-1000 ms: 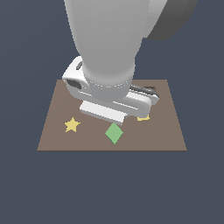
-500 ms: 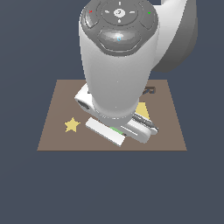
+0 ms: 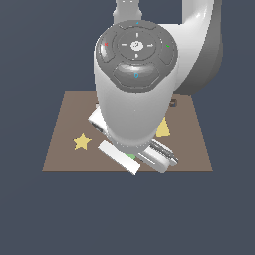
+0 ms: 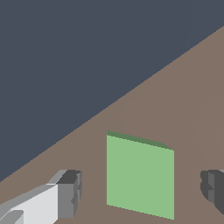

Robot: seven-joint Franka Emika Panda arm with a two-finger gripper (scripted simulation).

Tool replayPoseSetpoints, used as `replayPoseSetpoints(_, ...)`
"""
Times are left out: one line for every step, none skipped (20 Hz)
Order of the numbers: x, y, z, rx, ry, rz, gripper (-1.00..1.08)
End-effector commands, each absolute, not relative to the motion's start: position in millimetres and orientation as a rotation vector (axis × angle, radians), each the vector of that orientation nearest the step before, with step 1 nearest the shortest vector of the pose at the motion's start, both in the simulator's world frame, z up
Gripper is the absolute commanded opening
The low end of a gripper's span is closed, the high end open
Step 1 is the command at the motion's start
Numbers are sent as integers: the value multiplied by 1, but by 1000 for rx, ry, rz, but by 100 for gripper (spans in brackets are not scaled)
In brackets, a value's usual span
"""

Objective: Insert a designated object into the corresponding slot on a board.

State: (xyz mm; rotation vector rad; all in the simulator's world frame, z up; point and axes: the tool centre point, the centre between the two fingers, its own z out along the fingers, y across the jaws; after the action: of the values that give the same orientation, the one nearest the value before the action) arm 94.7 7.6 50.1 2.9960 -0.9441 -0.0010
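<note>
Arm bulks over the board, hiding most of it in the exterior view. Gripper low over the board's near edge. Jaws spread wide: one finger on each side of the diamond, both clear of it, no contact. Diamond lies flat on the brown surface between them, close to the edge; only a green sliver shows under the hand in the exterior view. Star sits towards the exterior view's left. Yellow piece partly visible beside the arm. Slot not visible.
</note>
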Motion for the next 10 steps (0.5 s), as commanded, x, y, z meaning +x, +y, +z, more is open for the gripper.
replayPoseSetpoints(95,8,50,2996,-944,-1,100)
replayPoseSetpoints(95,8,50,2996,-944,-1,100)
replayPoseSetpoints(95,8,48,2996,-944,-1,100)
replayPoseSetpoints(95,8,46,2996,-945,-1,100)
replayPoseSetpoints(95,7,44,2995,-946,-1,100)
replayPoseSetpoints(95,7,40,2995,-947,0,100)
replayPoseSetpoints(95,7,36,2995,-948,0,100)
replayPoseSetpoints(95,8,34,2995,-948,0,100)
replayPoseSetpoints(95,7,32,2995,-950,0,100)
replayPoseSetpoints(96,7,30,2995,-950,0,100)
